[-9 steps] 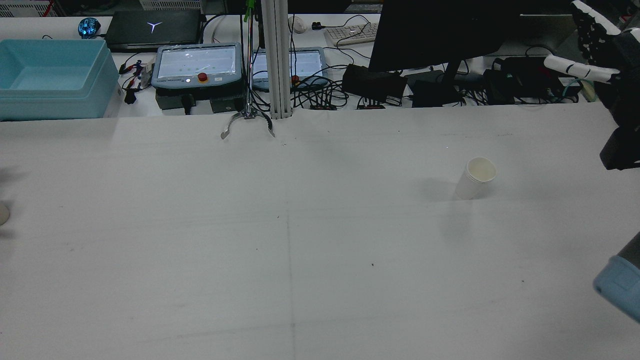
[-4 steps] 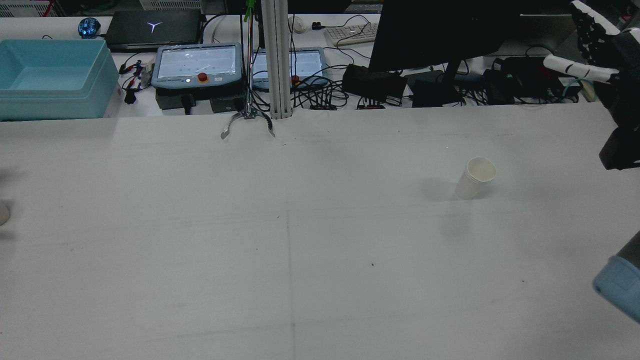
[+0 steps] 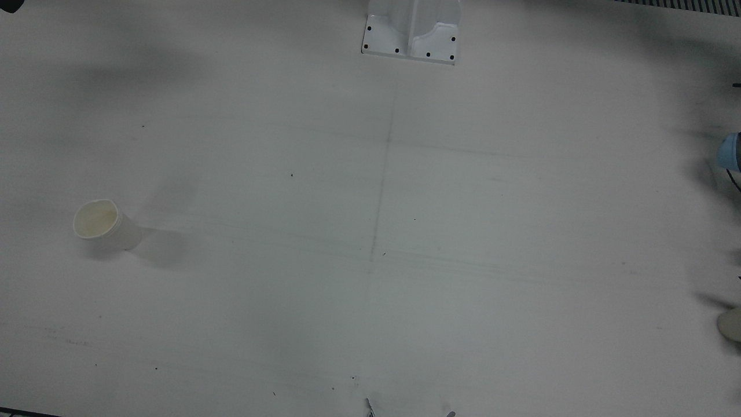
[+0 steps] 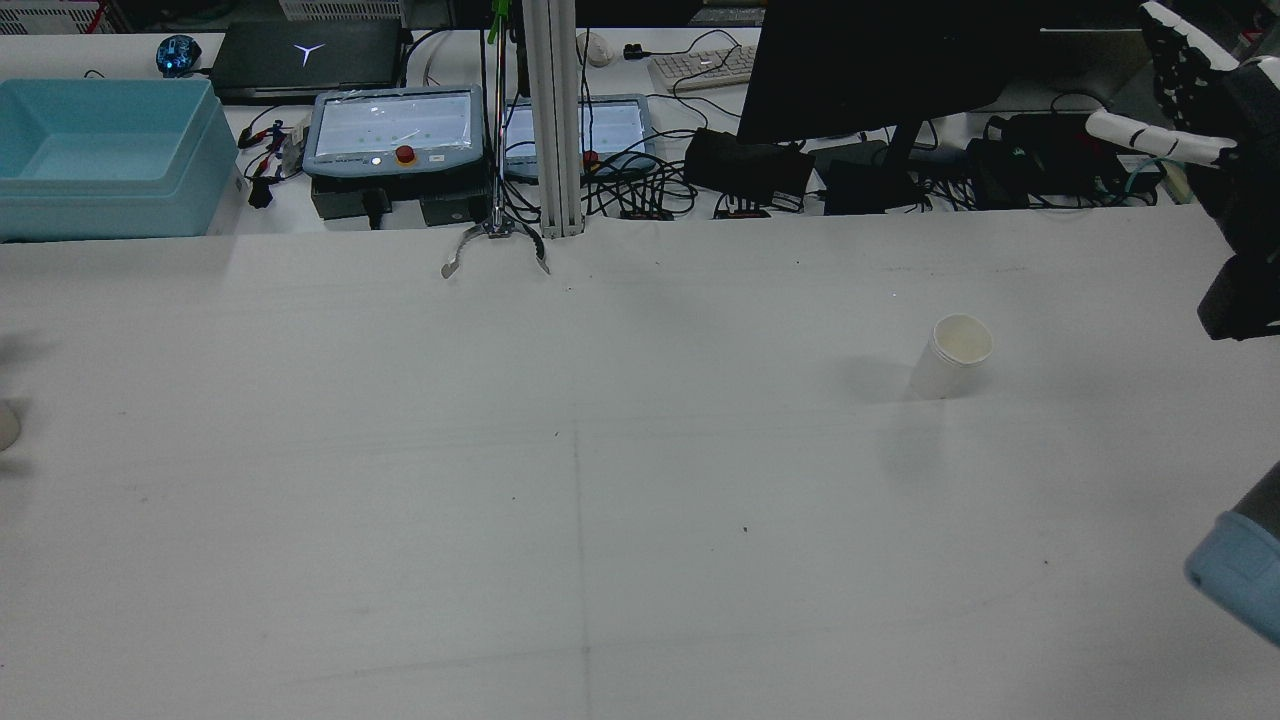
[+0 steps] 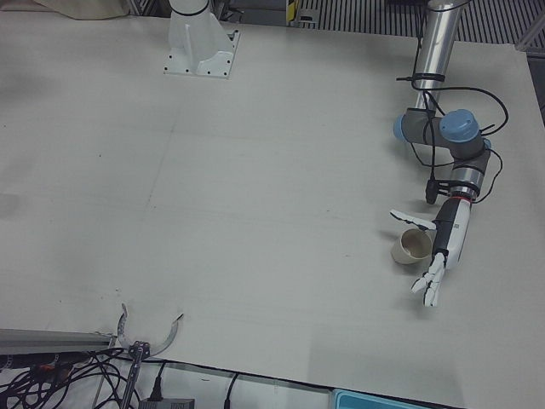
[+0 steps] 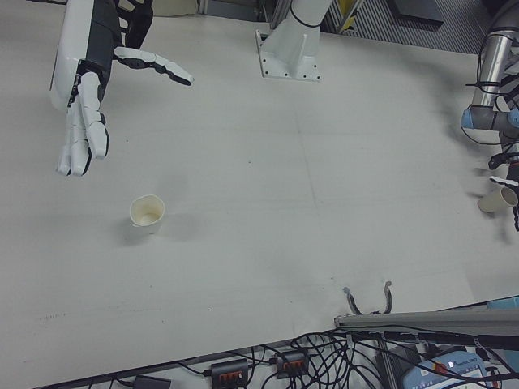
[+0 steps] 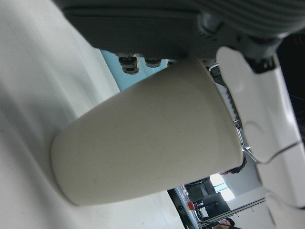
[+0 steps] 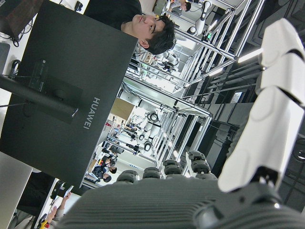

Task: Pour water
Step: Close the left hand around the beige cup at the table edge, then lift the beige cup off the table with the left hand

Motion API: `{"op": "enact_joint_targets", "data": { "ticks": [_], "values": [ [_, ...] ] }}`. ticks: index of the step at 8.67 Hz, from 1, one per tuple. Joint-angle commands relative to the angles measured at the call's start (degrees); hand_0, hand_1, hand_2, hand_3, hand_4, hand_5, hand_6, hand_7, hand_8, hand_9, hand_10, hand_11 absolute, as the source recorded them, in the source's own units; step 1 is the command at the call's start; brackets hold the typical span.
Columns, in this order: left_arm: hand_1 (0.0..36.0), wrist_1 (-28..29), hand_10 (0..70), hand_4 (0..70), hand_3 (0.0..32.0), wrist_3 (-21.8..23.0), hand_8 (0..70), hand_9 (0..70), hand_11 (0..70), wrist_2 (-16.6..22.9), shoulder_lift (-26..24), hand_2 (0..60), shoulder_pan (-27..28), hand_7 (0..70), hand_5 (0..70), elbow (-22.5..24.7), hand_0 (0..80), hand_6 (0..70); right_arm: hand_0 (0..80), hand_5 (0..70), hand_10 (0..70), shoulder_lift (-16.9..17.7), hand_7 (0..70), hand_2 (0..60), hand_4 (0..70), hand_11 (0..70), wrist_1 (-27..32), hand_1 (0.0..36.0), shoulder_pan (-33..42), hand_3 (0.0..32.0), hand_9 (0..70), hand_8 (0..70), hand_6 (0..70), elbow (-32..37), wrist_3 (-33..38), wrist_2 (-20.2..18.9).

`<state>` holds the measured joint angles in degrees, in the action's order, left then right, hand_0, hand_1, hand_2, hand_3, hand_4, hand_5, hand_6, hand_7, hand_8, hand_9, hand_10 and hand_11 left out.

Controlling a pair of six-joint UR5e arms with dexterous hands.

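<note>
A white paper cup (image 4: 958,356) stands upright on the right half of the white table (image 4: 600,450); it also shows in the front view (image 3: 102,223) and right-front view (image 6: 147,212). My right hand (image 6: 81,77) hangs open high above the table, up and to the side of that cup, apart from it. A second paper cup (image 5: 414,245) stands at the table's left edge. My left hand (image 5: 446,243) is open right beside it, fingers stretched out. Close up, this cup (image 7: 147,138) sits against the palm with the thumb (image 7: 267,119) alongside, not closed around it.
Beyond the table's far edge are a light blue bin (image 4: 100,150), two teach pendants (image 4: 395,130), a black monitor (image 4: 860,70) and cables. A metal clamp (image 4: 495,245) rests at that edge. A white pedestal base (image 3: 411,29) stands at the robot side.
</note>
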<state>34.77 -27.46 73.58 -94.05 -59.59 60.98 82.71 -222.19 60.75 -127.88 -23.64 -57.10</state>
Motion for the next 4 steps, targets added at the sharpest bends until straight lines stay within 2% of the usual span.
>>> {"op": "enact_joint_targets", "data": {
  "ticks": [1,4],
  "values": [
    [9.5,0.12,3.8,14.7,0.0,-1.28,0.0,0.0,7.2,-0.01,-0.08,0.0,0.44,5.4,9.4,-0.07,51.7,1.8,47.3,7.6,0.1,0.00,6.3,16.2,6.2,1.8,0.00,16.1,-0.02,0.0,2.3,0.1,3.8,0.00,-0.09,-0.03],
    [10.3,0.12,3.8,14.5,0.0,-2.25,0.0,0.0,7.3,-0.10,-0.17,0.0,1.06,5.7,9.7,-0.15,52.1,2.0,47.5,8.2,0.1,0.09,6.5,16.3,6.4,1.8,0.00,16.1,-0.02,0.0,2.4,0.1,4.0,-0.09,0.00,-0.03]
  ]
}}
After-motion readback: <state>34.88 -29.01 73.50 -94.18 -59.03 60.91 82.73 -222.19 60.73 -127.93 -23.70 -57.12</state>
